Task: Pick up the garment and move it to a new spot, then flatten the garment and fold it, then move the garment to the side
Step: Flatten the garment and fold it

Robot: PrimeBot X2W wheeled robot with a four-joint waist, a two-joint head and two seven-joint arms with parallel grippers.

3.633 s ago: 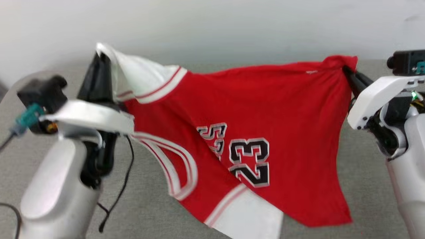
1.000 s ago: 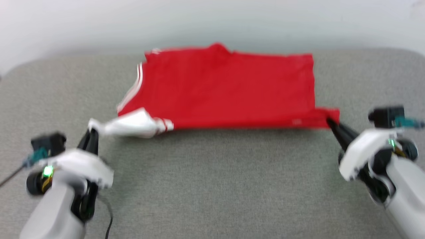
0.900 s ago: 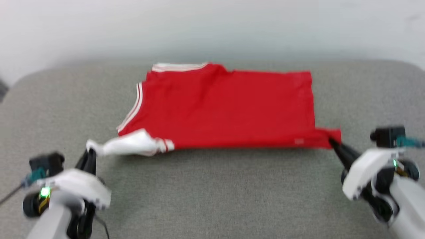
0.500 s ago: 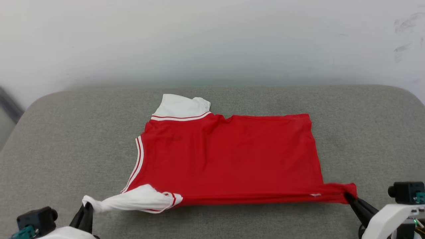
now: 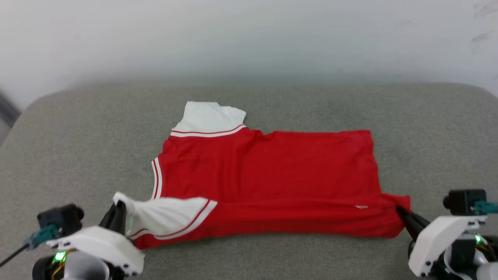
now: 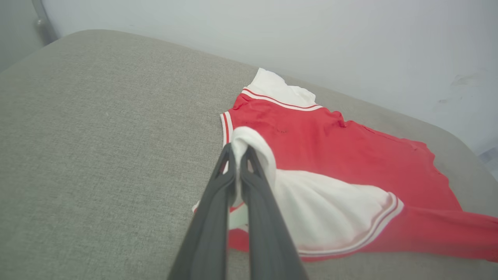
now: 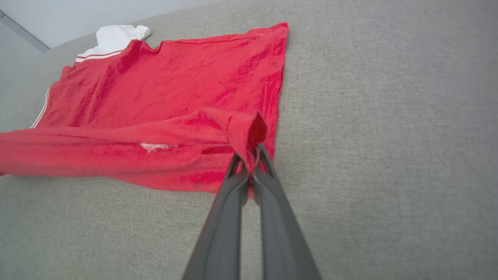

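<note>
Flattening looks like the step in hand: the garment lies spread on the grey cushion, roughly mid-surface, with its neck end to the left and its hem to the right. The plain red face is up and no print shows. The far white sleeve rests flat near the wall. The near sleeve is raised and drawn leftward, because the left tool is pinched tight on its cuff. In the left wrist view the white cloth wraps over the closed fingertips. The right tool is likewise clamped together on the near right hem corner, which bunches up into a small red peak. Between the two grips the near edge runs as a taut band with a long crease above it, lying slightly proud of the rest of the cloth. The far half looks settled, with only a small pucker along the far edge. Judging from this, the shirt has reached its new spot and no fold has begun. The next move probably calls for lowering both held corners evenly so the near band lies smooth. Alternatively, both could be carried together toward the far edge to make a first lengthwise fold. In either case the arms would need to keep level and equally tensioned. A lopsided pull could skew the hem or drag the settled half across the cushion.
</note>
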